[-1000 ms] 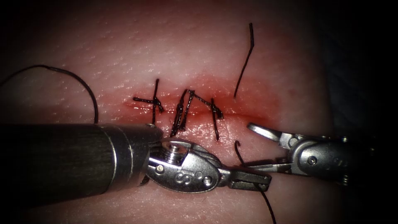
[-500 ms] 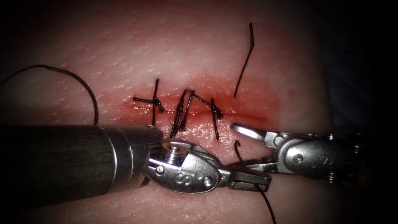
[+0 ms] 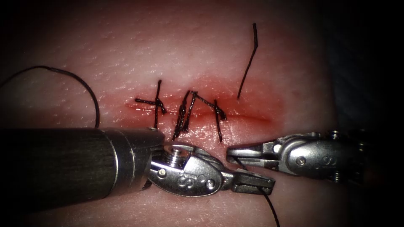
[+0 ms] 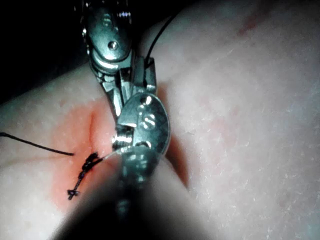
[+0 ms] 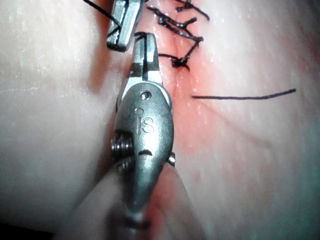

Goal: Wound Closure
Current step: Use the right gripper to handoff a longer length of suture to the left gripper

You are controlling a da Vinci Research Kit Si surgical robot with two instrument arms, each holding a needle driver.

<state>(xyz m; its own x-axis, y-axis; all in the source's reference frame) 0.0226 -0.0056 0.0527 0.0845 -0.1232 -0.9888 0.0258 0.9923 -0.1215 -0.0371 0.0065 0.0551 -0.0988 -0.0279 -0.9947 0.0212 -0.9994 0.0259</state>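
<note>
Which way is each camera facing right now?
Endoscope: above and in front, facing the cut; left tool and right tool both grip the black thread.
Left wrist: on the left arm, looking along its shaft at its tool, right tool beyond.
Right wrist: on the right arm, looking along its shaft at its tool, left jaws alongside.
Shared: every view has both tools and the stitches.

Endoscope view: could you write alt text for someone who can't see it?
Two metal tools meet below a stitched cut in pink tissue: the right tool grips the black thread, while the left tool holds it further along, where it trails off.
</note>
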